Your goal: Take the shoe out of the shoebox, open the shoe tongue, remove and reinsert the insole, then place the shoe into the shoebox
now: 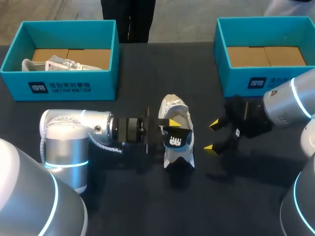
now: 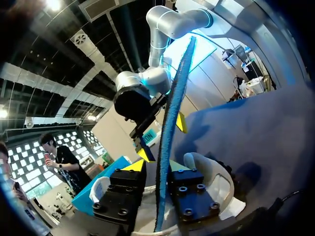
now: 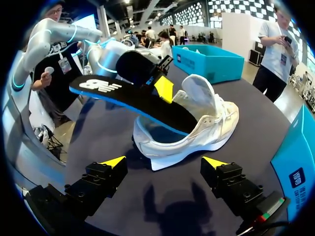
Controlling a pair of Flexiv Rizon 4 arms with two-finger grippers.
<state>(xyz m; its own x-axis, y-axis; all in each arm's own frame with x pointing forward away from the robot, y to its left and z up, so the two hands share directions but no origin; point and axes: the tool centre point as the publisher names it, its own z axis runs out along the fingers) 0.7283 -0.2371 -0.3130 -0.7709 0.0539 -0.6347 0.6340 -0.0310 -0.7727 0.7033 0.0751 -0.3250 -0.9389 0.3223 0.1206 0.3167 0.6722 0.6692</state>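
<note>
A white shoe [image 1: 173, 105] [image 3: 206, 118] lies on the dark table in the middle. Its black insole [image 1: 177, 141] [image 3: 133, 98] with a blue edge [image 2: 170, 142] sticks out of the shoe's opening, heel end in the air. My left gripper [image 1: 172, 129] [image 2: 157, 166] straddles the insole. One finger lies against it and a narrow gap shows on the other side, so it is open. To the right of the shoe my right gripper [image 1: 212, 136] [image 3: 165, 162] stands wide open and holds nothing, its tips pointing at the shoe.
A teal shoebox [image 1: 59, 86] at the back left holds a second white shoe [image 1: 54, 64]. A second teal box [image 1: 246, 81] at the back right shows only its cardboard floor. Bare dark tabletop [image 1: 147, 206] lies in front of the shoe.
</note>
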